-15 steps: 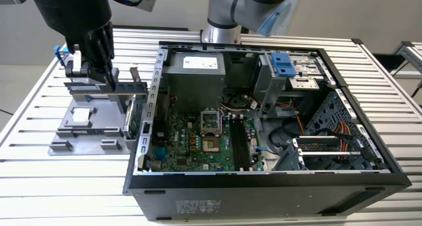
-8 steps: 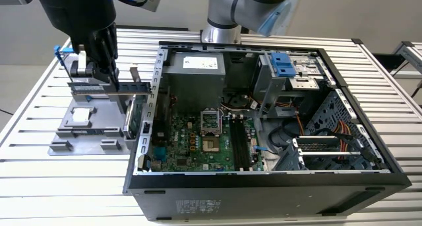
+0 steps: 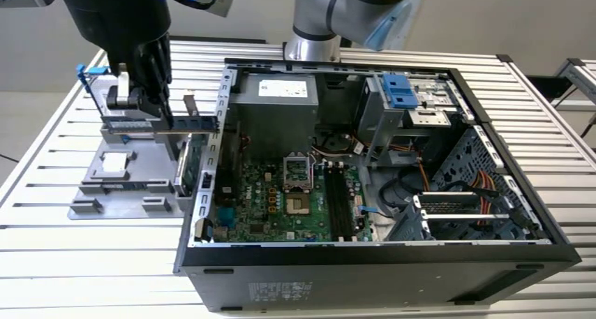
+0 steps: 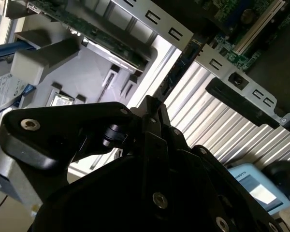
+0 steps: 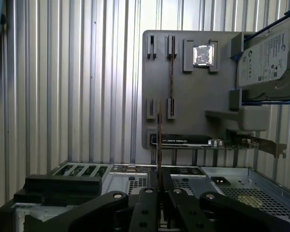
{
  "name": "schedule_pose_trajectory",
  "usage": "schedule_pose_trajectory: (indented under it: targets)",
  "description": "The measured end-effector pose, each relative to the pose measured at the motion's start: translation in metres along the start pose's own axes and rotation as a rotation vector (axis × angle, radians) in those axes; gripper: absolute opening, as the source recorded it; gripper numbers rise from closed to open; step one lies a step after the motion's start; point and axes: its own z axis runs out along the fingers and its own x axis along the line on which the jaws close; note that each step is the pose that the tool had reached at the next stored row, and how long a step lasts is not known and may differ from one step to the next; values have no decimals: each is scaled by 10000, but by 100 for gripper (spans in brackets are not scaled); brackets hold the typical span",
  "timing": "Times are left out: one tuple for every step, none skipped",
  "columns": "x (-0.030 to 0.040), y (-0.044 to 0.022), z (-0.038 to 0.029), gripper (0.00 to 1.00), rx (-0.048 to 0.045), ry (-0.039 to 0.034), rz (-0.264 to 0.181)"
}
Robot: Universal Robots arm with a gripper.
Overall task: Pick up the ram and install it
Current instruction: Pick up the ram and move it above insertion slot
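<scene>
1. Counter [image 3: 38, 193] of ribbed metal slats carried everything I watched. At the exterior view's left lay a grey parts tray [image 3: 112, 200].
2. Over that tray I saw the gripper [image 3: 147, 120] clenched on the ram [image 3: 186, 123]. The ram hung level above the tray, one end just beside the wall of the open computer case [image 3: 373, 270].
3. In the first wrist view the ram [image 5: 158, 135] showed edge-on, rising from between the gripper's shut fingers [image 5: 146, 208]. Behind it the tray [image 5: 222, 96] held a silver hard drive [image 5: 266, 58] and an expansion card [image 5: 183, 140].
4. Further toward the exterior view's right, I saw the motherboard [image 3: 270, 200] lying flat inside the case, with long black memory slots [image 3: 340, 207] just beside the processor socket [image 3: 296, 172].
5. Beyond those, a blue-fronted drive bay [image 3: 396, 88] stood at the case's far side.
</scene>
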Motion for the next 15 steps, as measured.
schedule_pose_trajectory:
  targets:
    - [0, -8, 0, 0, 0, 1, 0]
    - [0, -15, 0, 0, 0, 1, 0]
    - [0, -22, 0, 0, 0, 1, 0]
    - [0, -29, 0, 0, 0, 0, 0]
    - [1, -36, 0, 0, 0, 0, 0]
    - [1, -45, 0, 0, 0, 0, 0]
    - [1, -53, 0, 0, 0, 0, 0]
    - [1, -63, 0, 0, 0, 0, 0]
    - [1, -74, 0, 0, 0, 0, 0]
    - [2, -83, 0, 0, 0, 0, -1]
    - [2, -93, 0, 0, 0, 0, 0]
    - [2, -103, -1, 0, -1, 1, 0]
    - [2, -113, -1, 0, -1, 1, 0]
    - [2, -123, -1, 0, 0, 1, 0]
    - [3, -134, -1, 0, 0, 1, 0]
